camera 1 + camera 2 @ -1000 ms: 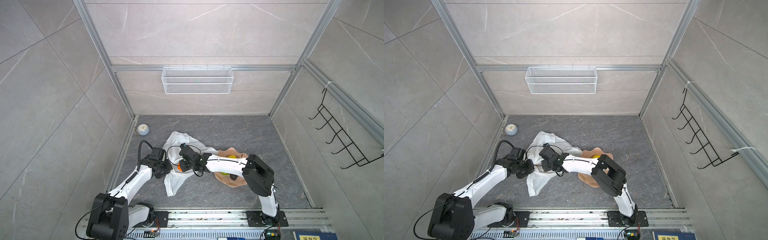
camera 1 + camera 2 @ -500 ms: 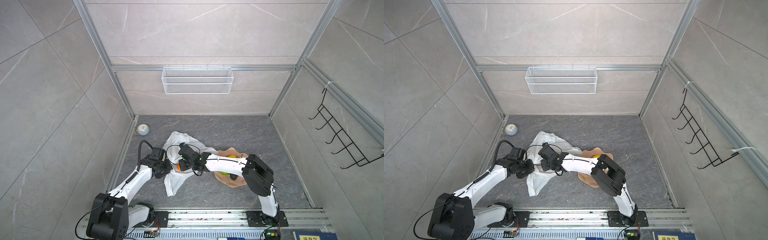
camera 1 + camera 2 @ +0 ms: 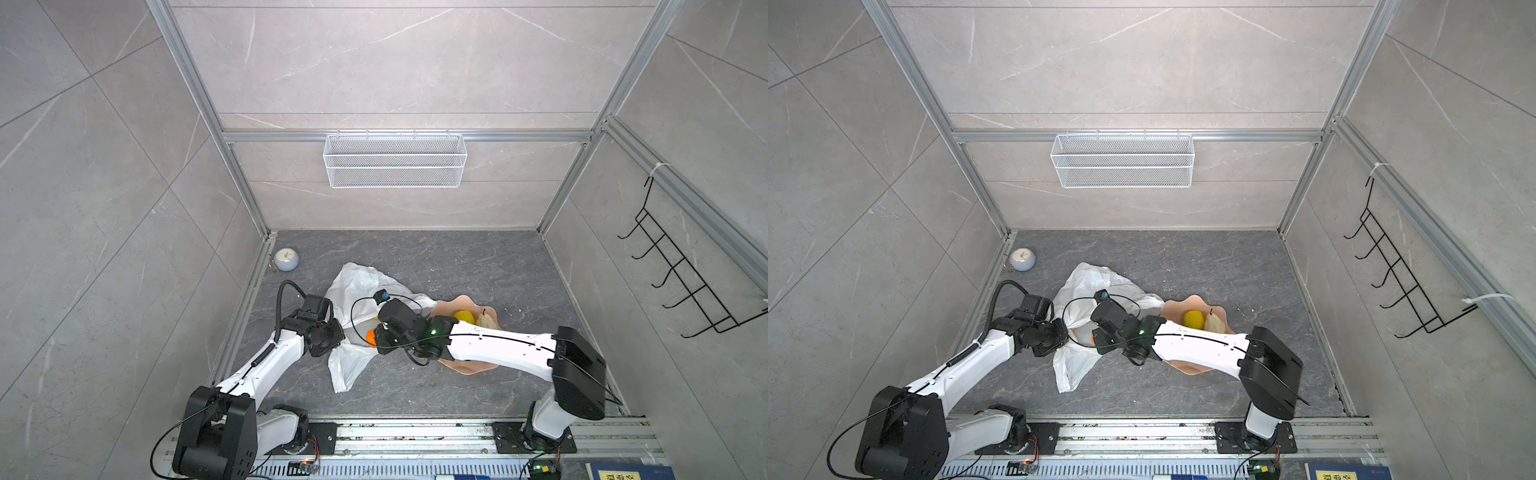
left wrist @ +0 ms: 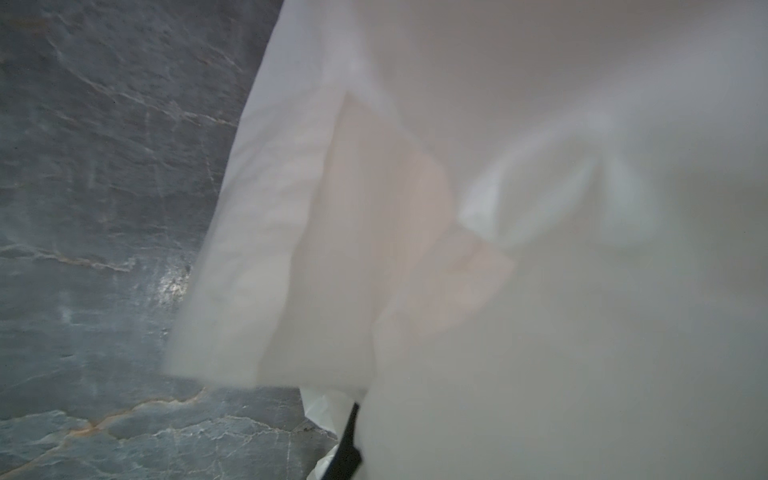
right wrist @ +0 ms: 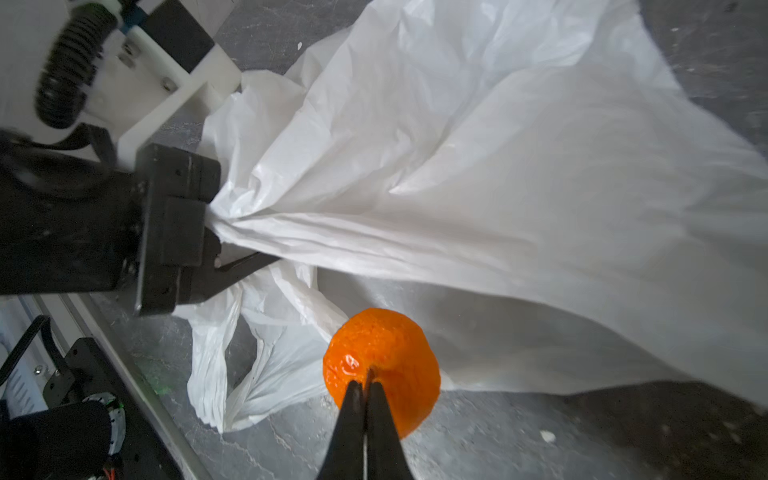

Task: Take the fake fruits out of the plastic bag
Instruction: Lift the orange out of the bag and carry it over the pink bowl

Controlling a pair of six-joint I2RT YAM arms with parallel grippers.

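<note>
My right gripper (image 5: 365,384) has its two black fingers pressed together, the tips nipping a thin brown nub on the near face of the orange (image 5: 386,353), low centre in the right wrist frame. The orange sits at the open mouth of the plastic bag (image 5: 498,166). The bag's white upper sheet stretches from centre left to the right edge and overhangs the space behind the fruit, so I can't see further inside. The bag's loop handles (image 5: 286,374) lie crumpled on the grey floor (image 5: 498,436), lower left of the fruit.

At centre left the left gripper (image 5: 210,232) is clamped on a bunched fold of the bag, and the sheet runs taut from there. That arm's own camera is smothered: blurred white plastic fills all but the left strip of its frame.

In both top views the bag lies mid-floor between the arms. The right forearm (image 3: 498,347) crosses over the pink plate (image 3: 446,305) and hides its near half. A bumpy yellow fruit (image 3: 464,318) and the cream pear (image 3: 484,321) sit side by side on the plate. A small clock (image 3: 286,258) stands at the floor's upper left corner, and a wire basket (image 3: 395,162) hangs on the back wall.
</note>
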